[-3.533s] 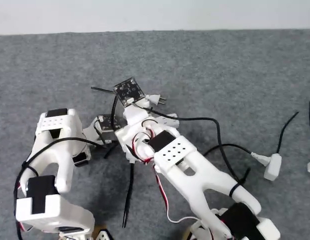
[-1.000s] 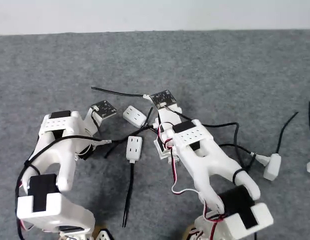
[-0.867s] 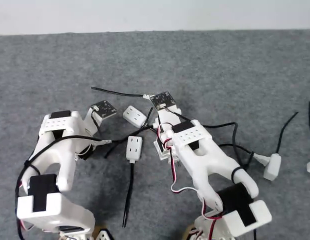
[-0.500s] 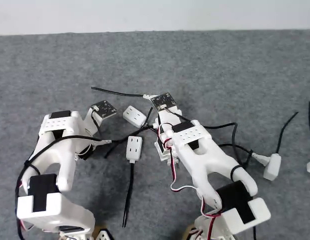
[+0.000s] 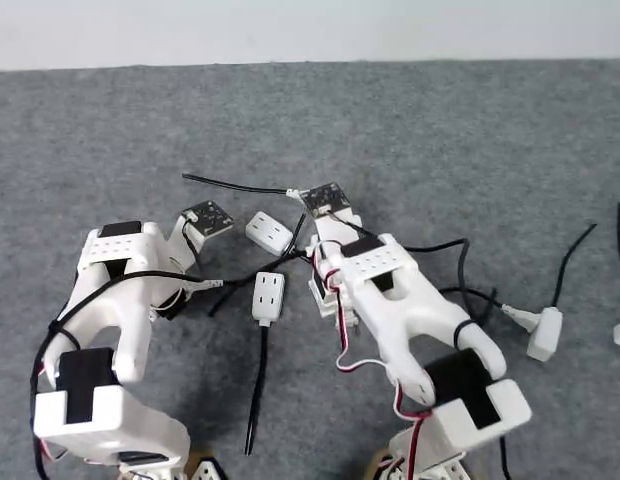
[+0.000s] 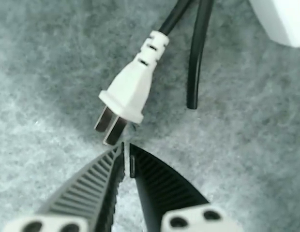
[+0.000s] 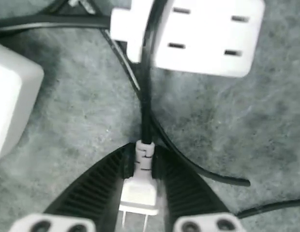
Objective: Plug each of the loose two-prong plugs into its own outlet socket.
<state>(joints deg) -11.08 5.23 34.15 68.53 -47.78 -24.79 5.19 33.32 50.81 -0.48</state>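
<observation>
Over the left of the grey mat (image 5: 440, 130), the high view has the left arm (image 5: 115, 300) bent low, and its wrist view supplies the close detail. The left gripper (image 6: 126, 151) has its ribbed fingers (image 6: 99, 181) pressed together with nothing between them. A white two-prong plug (image 6: 133, 89) lies on the mat just beyond the tips, prongs toward them, and its black cable (image 6: 176, 14) leads away. Further right, between the arms, the high view lays out a tilted outlet socket (image 5: 270, 232). Just nearer than it is a second outlet socket (image 5: 267, 297), whose cord runs toward the near edge. The right arm (image 5: 400, 300) stands beside them, and its wrist view settles what the overhead angle leaves uncertain. The right gripper (image 7: 140, 153) is clamped around a second white plug (image 7: 139, 191), prongs pointing back toward the camera. That plug's cable runs on past a slotted socket face (image 7: 208, 36). Well to the right, a white block (image 5: 545, 333) lies with a lead at one end.
</observation>
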